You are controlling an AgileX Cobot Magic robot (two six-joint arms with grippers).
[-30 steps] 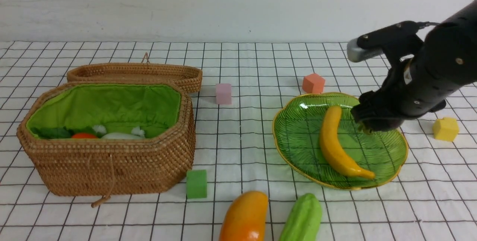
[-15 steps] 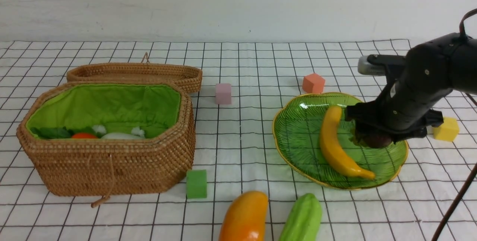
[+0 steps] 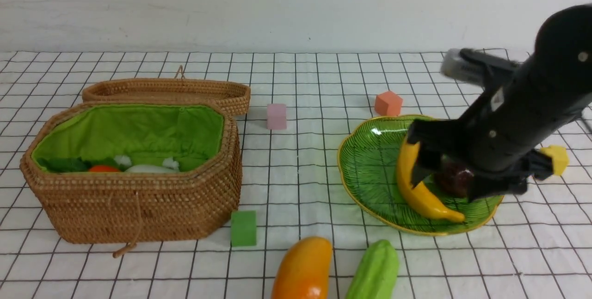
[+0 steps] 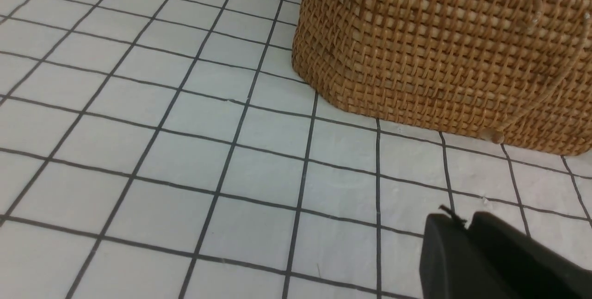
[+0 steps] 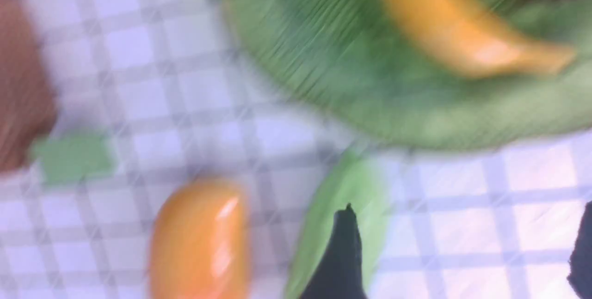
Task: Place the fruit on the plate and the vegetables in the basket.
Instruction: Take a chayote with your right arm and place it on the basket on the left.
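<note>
Notably, the plate (image 3: 365,151) served as reference for everything noted. On it lay the banana (image 3: 430,204), running from the far rim toward the near rim, and just beside the banana's right flank sat the small dark fruit (image 3: 455,179), resting on the glass.

Right gripper (image 3: 451,186) hung directly over the plate, jaws spread wide. One finger stood clear above the banana and the other toward the plate's right rim. The dark fruit sat on the plate, ungripped. The right wrist view was blurred but showed the fingers far apart with nothing between.

Mango (image 3: 303,269) lay off the plate, nearer the camera and to its left. The gourd (image 3: 374,271) lay just beside the mango, near the plate's front edge.

Basket (image 3: 138,206) stood well to the plate's left, open, with the radish (image 3: 148,168) and carrot (image 3: 104,168) inside on the green lining.

Yellow cube (image 3: 555,158) sat just right of the plate, and the orange cube (image 3: 388,103) just behind its far rim.

Left gripper (image 4: 462,225) appeared only in its wrist view, low over the grid cloth, fingers pressed together on nothing.
</note>
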